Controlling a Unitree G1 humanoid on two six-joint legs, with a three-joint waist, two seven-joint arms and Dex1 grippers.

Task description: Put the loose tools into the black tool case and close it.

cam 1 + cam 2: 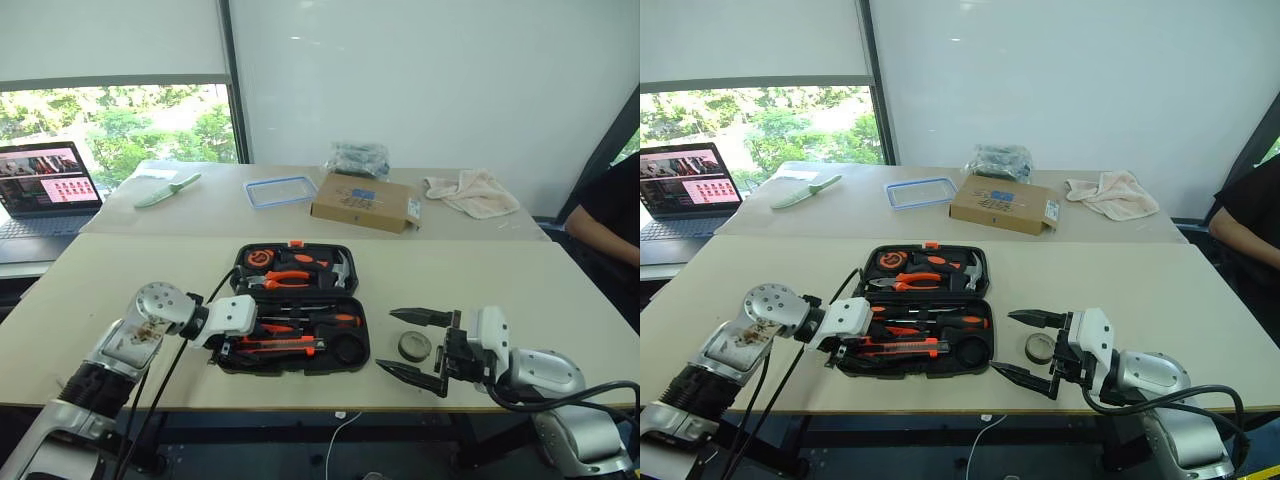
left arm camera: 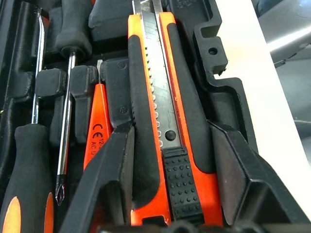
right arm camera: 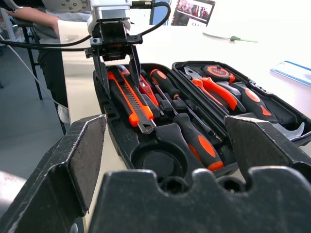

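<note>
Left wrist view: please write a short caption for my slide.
Left pincer straddling the utility knife seated in the black tool case, beside the screwdrivers.

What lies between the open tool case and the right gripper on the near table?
The small dark tape roll lies on the table there, just right of the black tool case and between the right gripper fingers, seen in the left eye view.

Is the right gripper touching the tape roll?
Apart. In the left eye view the right gripper, open, hovers with the tape roll lying on the table between its fingers; bare table shows on both sides.
</note>
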